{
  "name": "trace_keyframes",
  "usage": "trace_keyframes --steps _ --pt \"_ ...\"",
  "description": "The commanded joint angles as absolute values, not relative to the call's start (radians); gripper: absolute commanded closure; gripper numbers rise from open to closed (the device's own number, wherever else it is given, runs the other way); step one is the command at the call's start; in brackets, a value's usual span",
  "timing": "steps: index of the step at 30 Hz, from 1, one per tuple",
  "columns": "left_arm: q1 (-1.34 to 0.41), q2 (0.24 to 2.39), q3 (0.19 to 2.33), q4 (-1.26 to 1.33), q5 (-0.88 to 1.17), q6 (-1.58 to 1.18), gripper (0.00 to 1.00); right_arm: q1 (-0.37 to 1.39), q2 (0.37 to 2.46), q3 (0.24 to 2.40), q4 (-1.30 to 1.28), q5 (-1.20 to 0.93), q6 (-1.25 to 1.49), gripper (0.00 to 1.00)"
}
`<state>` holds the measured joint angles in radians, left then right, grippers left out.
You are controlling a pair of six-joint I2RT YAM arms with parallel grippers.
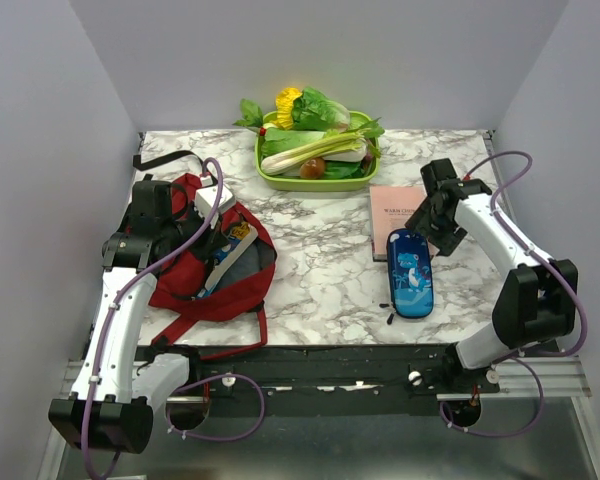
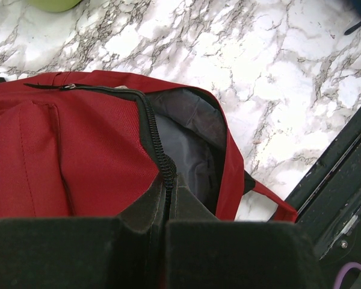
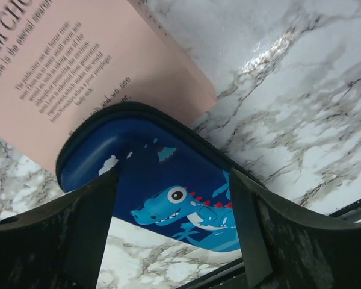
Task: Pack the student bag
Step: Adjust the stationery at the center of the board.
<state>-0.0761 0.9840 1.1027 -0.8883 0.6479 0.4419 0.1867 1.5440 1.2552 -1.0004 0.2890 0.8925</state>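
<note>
The student bag (image 1: 238, 288), dark red with black zipper trim, lies open at the table's left, with a book and other items showing inside. In the left wrist view the bag (image 2: 78, 150) shows its grey lining. My left gripper (image 1: 206, 226) is over the bag's opening, and its jaws (image 2: 168, 183) are shut on the black zipper edge. My right gripper (image 1: 427, 226) is open above the far end of the blue dinosaur-print pencil case (image 1: 410, 274), where the case overlaps a pink book (image 1: 394, 208). The case (image 3: 168, 180) shows between the open fingers.
A green tray (image 1: 280, 181) of vegetables stands at the back centre. The bag's black straps trail to the back left corner (image 1: 160, 160) and its red straps over the front edge (image 1: 205, 335). The table's front edge is close to the pencil case.
</note>
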Motion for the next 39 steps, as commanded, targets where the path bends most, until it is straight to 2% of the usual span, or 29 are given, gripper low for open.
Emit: trace_keyframes --steps 1,8,16,21,25,29,34,39 --pt "-0.084 0.977 1.103 -0.867 0.704 0.448 1.0 0.19 1.52 1.172 -0.914 0.171 0.922 0.19" --pt "-0.084 0.979 1.108 -0.873 0.695 0.456 1.0 0.23 1.503 1.06 -0.682 -0.083 0.931 0.28" --pt "-0.084 0.976 1.106 -0.865 0.693 0.453 1.0 0.376 1.534 1.12 -0.624 -0.23 0.911 0.35" --pt "-0.084 0.974 1.108 -0.862 0.696 0.445 1.0 0.38 1.497 1.16 -0.682 -0.155 0.856 0.34" --pt "-0.084 0.971 1.108 -0.865 0.695 0.445 1.0 0.365 1.5 1.207 -0.77 -0.011 0.83 0.3" --pt "-0.084 0.968 1.108 -0.867 0.69 0.456 1.0 0.364 1.52 1.2 -0.772 -0.021 0.842 0.29" --pt "-0.084 0.969 1.101 -0.873 0.689 0.463 1.0 0.364 1.488 1.028 -0.651 -0.121 0.978 0.29" --pt "-0.084 0.971 1.098 -0.876 0.68 0.476 1.0 0.382 1.405 0.876 -0.502 -0.081 1.207 0.29"
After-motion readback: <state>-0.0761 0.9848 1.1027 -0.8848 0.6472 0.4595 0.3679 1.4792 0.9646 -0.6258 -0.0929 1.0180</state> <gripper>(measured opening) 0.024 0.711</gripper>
